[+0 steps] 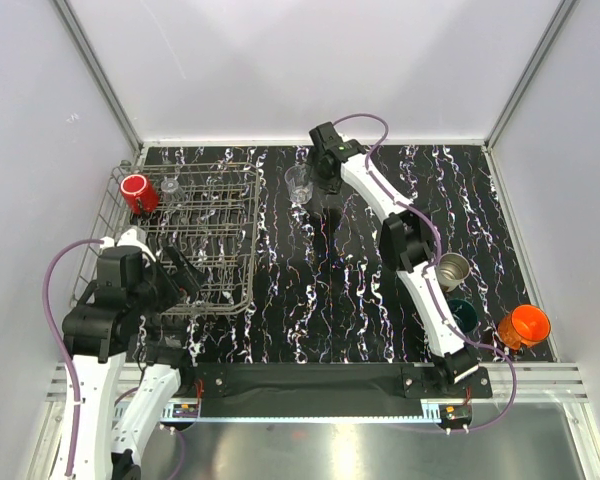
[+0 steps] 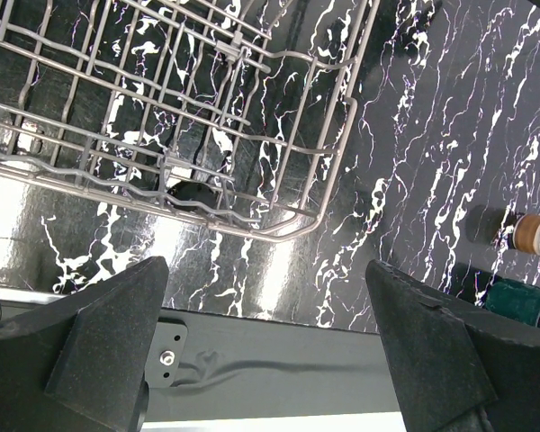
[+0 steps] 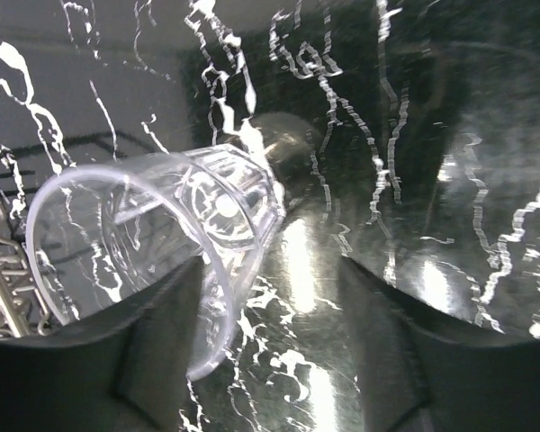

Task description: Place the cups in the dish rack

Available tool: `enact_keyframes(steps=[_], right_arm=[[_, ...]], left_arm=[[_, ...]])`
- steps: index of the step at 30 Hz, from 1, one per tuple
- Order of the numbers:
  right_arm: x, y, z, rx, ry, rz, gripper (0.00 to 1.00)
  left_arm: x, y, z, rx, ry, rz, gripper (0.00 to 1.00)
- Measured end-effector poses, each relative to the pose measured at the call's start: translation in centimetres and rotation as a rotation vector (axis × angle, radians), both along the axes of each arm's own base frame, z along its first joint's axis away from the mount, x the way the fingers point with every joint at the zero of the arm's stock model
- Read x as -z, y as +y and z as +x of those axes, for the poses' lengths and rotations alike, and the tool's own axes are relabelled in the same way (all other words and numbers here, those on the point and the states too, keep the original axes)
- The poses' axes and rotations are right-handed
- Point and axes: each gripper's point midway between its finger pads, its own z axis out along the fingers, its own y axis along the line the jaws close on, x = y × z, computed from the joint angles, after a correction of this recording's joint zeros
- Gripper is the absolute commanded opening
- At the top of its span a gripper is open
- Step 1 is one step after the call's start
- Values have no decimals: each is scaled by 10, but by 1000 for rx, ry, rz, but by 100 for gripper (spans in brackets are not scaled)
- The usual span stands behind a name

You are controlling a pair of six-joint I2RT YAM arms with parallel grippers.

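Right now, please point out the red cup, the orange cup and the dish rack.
red cup (image 1: 137, 192), top external view, red body.
orange cup (image 1: 525, 325), top external view, open mouth.
dish rack (image 1: 215, 215), top external view, bare wire floor.

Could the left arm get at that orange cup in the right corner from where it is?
Probably not. The left claw sits by the dish rack at the far left; the orange cup lies at the opposite edge, beyond the right arm.

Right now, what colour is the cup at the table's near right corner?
Orange cup; top external view shows it best.
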Motion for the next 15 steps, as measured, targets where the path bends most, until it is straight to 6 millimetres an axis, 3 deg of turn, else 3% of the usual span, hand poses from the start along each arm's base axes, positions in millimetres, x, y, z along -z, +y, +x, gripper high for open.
enact_keyframes(steps=[3, 7, 9, 11, 15], right_arm=[[5, 7, -1, -9, 10, 22, 53], [6, 11, -2, -19, 16, 39, 19], [6, 12, -2, -18, 17, 45, 8], [5, 14, -3, -29, 19, 52, 0], [5, 14, -5, -40, 27, 55, 0]], left_arm=[[0, 0, 0, 8, 1, 3, 99], [0, -3, -1, 26, 1, -1, 99], [0, -4, -1, 36, 3, -5, 99], [1, -5, 0, 43, 9, -7, 99], [1, -8, 2, 66, 17, -11, 99]])
